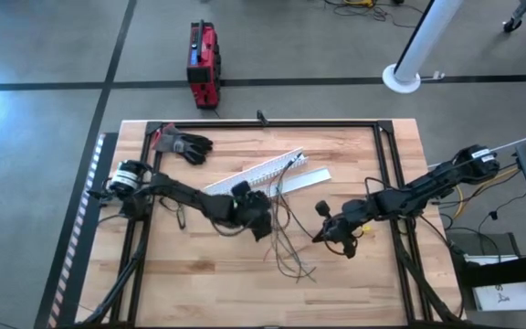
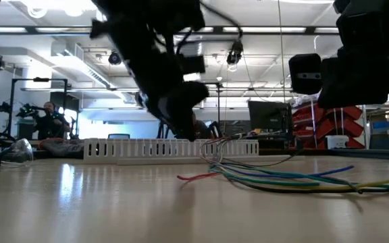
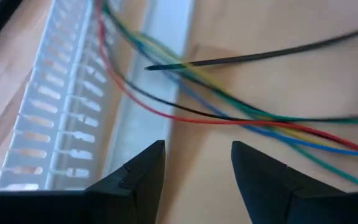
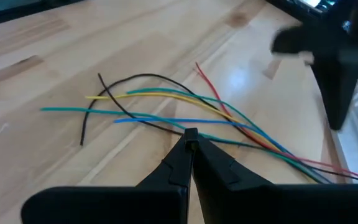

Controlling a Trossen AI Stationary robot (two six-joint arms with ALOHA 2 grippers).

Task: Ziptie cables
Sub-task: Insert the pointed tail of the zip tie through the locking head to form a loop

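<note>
The cables [image 1: 286,245] are a loose bunch of thin green, blue, yellow, red and dark wires lying on the wooden table, their far ends at the white slotted channel [image 1: 261,172]. My left gripper [image 1: 261,219] hovers open just left of the bunch. In its wrist view, the cables [image 3: 229,115] run across ahead of the open fingers [image 3: 135,177]. My right gripper [image 1: 323,236] is shut, right of the bunch. In its wrist view, its tips [image 4: 190,134] point at the cables [image 4: 166,106]. In the low view the cables [image 2: 282,179] lie flat and both arms are above them.
The channel's flat white lid [image 1: 305,181] lies beside the channel. Black gloves [image 1: 186,144] rest at the far left corner. A black frame [image 1: 272,123] borders the table top. Bare wood lies toward the near edge. A red box [image 1: 203,64] stands on the floor beyond.
</note>
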